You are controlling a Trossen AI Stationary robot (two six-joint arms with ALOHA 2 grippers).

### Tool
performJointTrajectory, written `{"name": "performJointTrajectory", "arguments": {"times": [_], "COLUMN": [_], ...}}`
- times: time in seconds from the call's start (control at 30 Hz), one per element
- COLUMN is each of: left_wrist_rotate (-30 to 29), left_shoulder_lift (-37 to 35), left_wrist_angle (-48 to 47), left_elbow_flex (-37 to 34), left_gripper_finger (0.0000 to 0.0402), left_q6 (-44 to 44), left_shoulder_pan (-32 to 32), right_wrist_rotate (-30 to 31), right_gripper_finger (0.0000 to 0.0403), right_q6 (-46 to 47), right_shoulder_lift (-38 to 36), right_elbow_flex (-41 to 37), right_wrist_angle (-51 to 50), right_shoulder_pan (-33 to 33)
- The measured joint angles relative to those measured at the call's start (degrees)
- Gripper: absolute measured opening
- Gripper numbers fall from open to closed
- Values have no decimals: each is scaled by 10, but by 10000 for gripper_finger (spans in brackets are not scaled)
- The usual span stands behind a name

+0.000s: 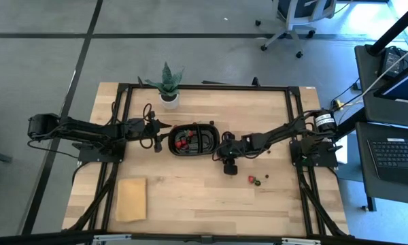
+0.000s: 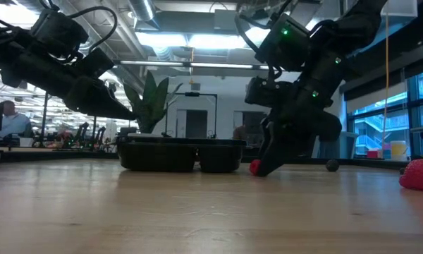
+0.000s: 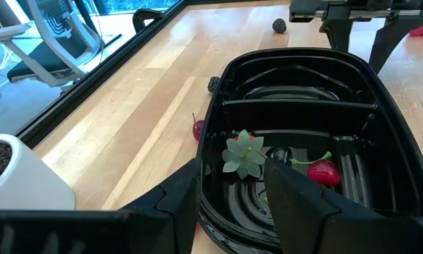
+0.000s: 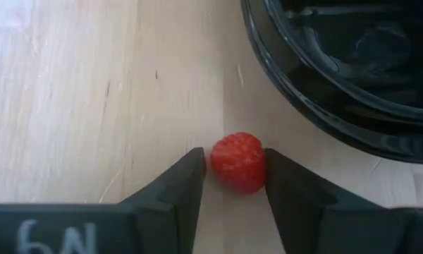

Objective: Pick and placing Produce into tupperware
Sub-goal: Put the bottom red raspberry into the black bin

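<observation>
1. While the right gripper (image 4: 234,185) stands low on the table (image 1: 190,197) just beside the tupperware (image 1: 194,139), its jaws bracket a red raspberry (image 4: 238,161); both fingers appear to touch the fruit, yet a firm hold is not confirmed.
2. Risk: soft berry. Jaws pressing further could crush it; a loose pinch could let it roll out on lifting.
3. Risk: tray rim close by. Too low a lift could clip the glossy edge and shift the tray.
4. Left gripper (image 3: 233,189): parted, holding nothing, poised over the tray's near rim. Its fingers could obstruct a drop into that compartment.
5. Tray contents: red pieces (image 3: 323,171) and a green leafy bit (image 3: 244,155) in one compartment; the other looks empty.
6. Loose produce (image 1: 256,180) remains on the table, apart from the tray.
</observation>
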Motion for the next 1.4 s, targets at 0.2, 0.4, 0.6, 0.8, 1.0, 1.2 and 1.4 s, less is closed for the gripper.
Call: {"name": "performJointTrajectory", "arguments": {"times": [0.2, 0.4, 0.6, 0.8, 1.0, 1.2, 1.4], "left_wrist_rotate": [0, 0, 0, 0, 0, 0, 0], "left_shoulder_lift": [0, 0, 0, 0, 0, 0, 0], "left_wrist_angle": [0, 0, 0, 0, 0, 0, 0], "left_elbow_flex": [0, 0, 0, 0, 0, 0, 0], "left_gripper_finger": [147, 147, 147, 147, 147, 147, 147], "left_q6": [1, 1, 1, 1, 1, 1, 1], "left_shoulder_pan": [0, 0, 0, 0, 0, 0, 0], "right_wrist_rotate": [1, 2, -25, -43, -14, 26, 24], "right_gripper_finger": [94, 94, 93, 93, 93, 93, 93], "right_q6": [15, 27, 30, 5, -78, -120, -122], "right_shoulder_lift": [0, 1, 5, 4, 3, 2, 16], "right_elbow_flex": [0, 13, 67, 171, 262, 298, 298], "right_wrist_angle": [-3, -19, -85, -218, -301, -304, -298], "right_shoulder_pan": [0, 0, 6, 29, 26, -21, -70]}}
